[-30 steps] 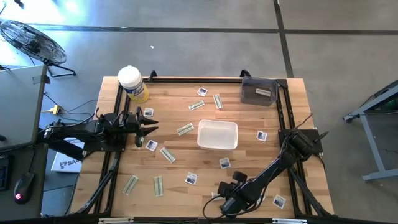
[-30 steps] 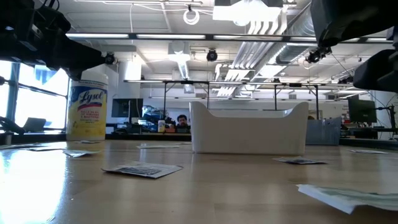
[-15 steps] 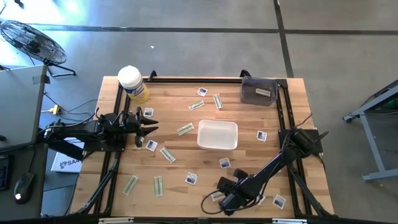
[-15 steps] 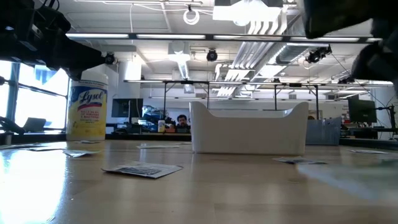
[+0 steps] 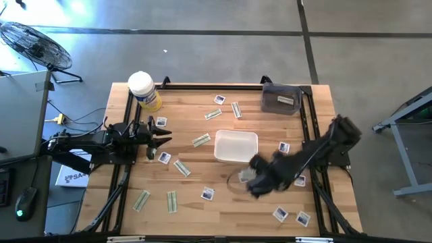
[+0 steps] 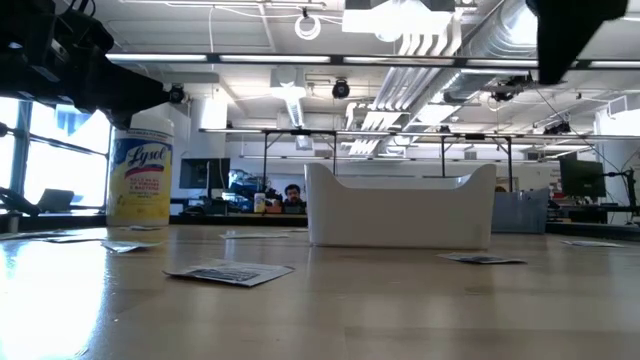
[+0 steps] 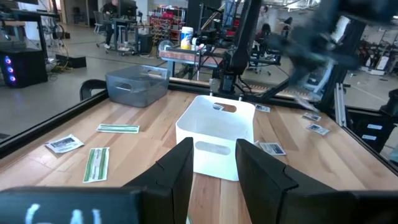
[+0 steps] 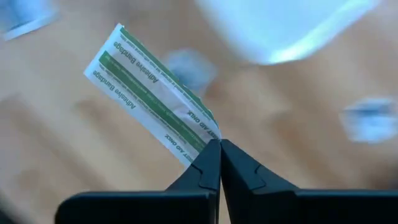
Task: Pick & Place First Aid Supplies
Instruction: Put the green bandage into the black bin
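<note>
While my right gripper (image 8: 219, 144) hangs above the wooden tabletop (image 5: 202, 179) beside the white plastic tray (image 5: 236, 146), fingers clamped on one end of a narrow green-striped bandage strip (image 8: 152, 102). Light, floppy paper: end-pinch seems adequate. Left gripper (image 7: 211, 163) waits, fingers apart, at the left edge.

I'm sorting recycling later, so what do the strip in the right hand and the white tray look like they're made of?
The adhesive bandage strip looks like a thin paper wrapper: flat, matte, green print. The white tray looks like molded plastic: smooth walls, rounded corners, cut-out handle. Neither is certain.
</note>
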You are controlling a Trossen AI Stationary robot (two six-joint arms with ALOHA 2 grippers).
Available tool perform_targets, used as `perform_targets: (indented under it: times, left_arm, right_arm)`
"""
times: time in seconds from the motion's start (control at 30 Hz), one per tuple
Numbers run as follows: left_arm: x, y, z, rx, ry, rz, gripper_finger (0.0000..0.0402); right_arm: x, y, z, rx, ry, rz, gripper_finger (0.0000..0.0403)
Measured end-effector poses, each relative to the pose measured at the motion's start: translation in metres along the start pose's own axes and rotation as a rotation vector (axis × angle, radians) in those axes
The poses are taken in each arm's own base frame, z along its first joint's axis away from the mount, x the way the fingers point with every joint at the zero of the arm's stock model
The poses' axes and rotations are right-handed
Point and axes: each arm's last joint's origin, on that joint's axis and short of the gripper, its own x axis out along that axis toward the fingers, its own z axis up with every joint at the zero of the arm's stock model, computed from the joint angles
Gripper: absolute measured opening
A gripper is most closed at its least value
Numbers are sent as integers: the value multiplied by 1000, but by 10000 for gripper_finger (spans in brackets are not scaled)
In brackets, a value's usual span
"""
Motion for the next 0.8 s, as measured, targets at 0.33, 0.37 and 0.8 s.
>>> perform_targets:
  times: [0.33, 0.37, 0.8]
  left_arm:
    - [0, 0, 0, 0, 0, 0, 119]
    - [0, 0, 0, 0, 0, 0, 119]
    - [0, 0, 0, 0, 0, -1, 119]
  right_arm:
    - [-3, -124, 80, 178, -29, -258, 0]
    - [2, -137, 87, 195, -29, -285, 0]
    - [83, -277, 134, 310, 100, -429, 0]
